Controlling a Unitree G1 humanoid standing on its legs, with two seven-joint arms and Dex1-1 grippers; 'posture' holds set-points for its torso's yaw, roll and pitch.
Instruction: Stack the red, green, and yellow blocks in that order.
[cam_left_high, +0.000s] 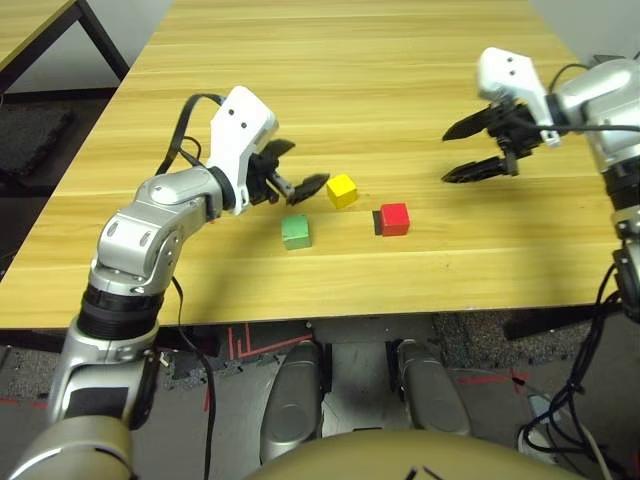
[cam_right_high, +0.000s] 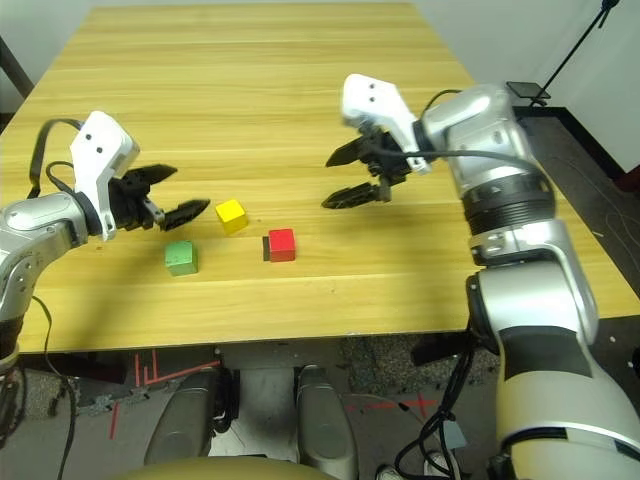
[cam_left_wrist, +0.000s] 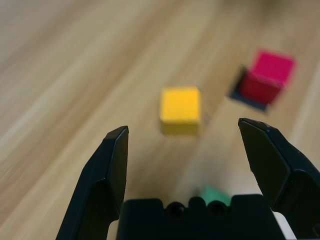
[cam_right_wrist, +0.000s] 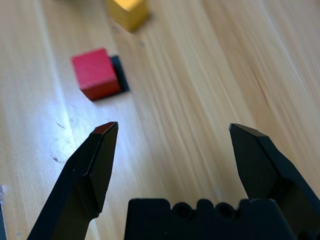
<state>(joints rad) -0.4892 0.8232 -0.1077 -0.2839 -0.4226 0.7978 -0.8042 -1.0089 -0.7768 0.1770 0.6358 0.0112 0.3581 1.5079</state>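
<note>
blocks sit apart on the wooden table (cam_left_high: 420, 90), none stacked yet: the red block (cam_left_high: 394, 218) rests on the edge of a thin black square (cam_left_high: 377, 222), the yellow block (cam_left_high: 342, 190) lies near it toward your left and a little farther back, and the green block (cam_left_high: 295, 231) lies nearer the front edge, left of both.

your left gripper (cam_left_high: 292, 166) hovers just beside the yellow block, jaws spread wide and holding nothing. in the left wrist view the yellow block sits straight ahead between the two fingers, with the green block low and close under the palm and the red block off to one side beyond.

your right gripper (cam_left_high: 462, 152) hangs above the table well to the right of the red block, jaws also spread and empty. in the right wrist view the red block lies ahead and off toward one finger, not centred.

judging by the order, green should go onto red first. the left arm is the nearer one to green, but its jaws point past it at yellow, so you would need to pull back and dip toward the front edge to line up on green.
</note>
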